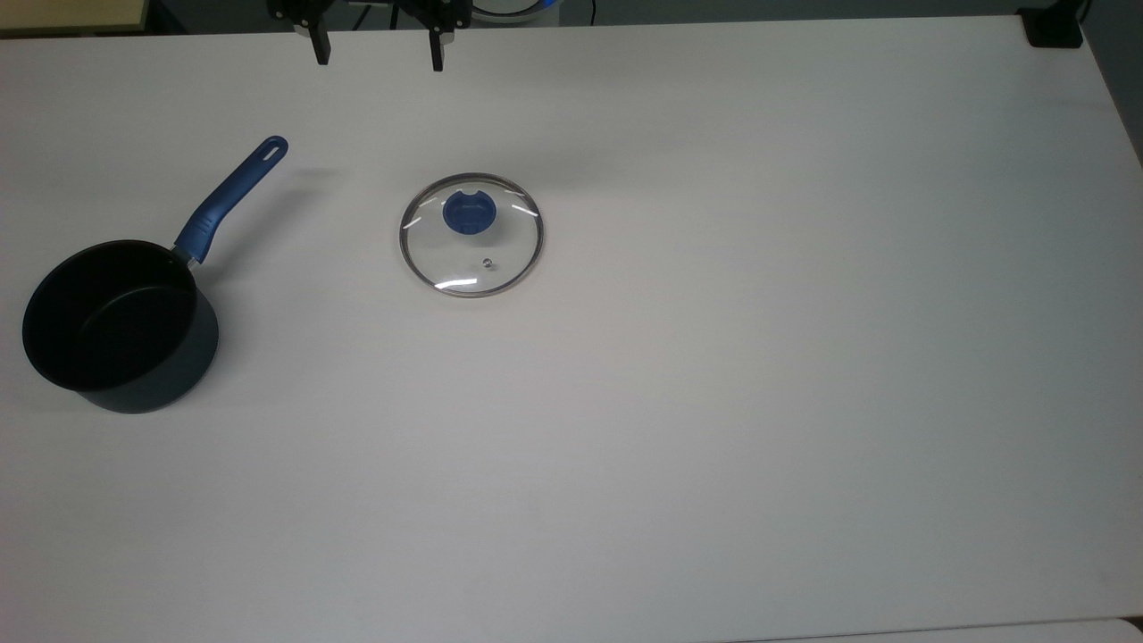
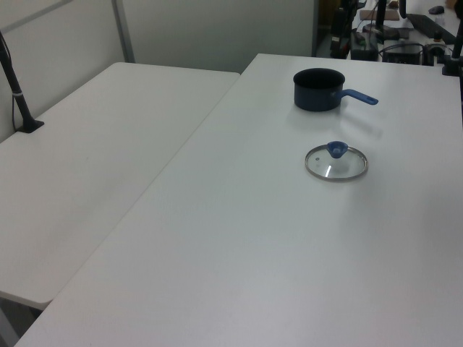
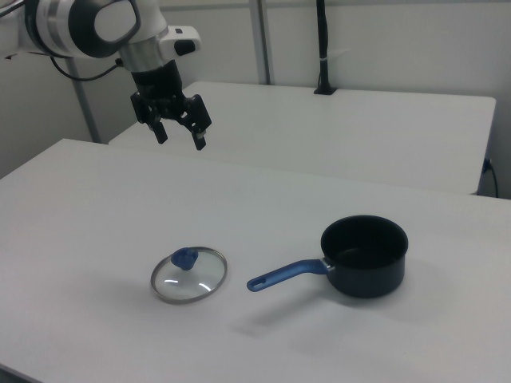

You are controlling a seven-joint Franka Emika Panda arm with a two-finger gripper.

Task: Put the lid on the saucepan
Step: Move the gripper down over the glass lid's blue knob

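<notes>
Lid [image 3: 189, 275] flat beside saucepan [image 3: 364, 255]; right view's end effector [image 3: 180, 136] high, spread, empty.

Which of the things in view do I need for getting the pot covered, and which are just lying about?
For the job:
- round clear glass lid with blue knob, flat on the white table
- dark saucepan with long blue handle, uncovered, apart from the lid
- open gripper, raised above the table

Lying about:
- second white table alongside
- black clamped post on it
</notes>
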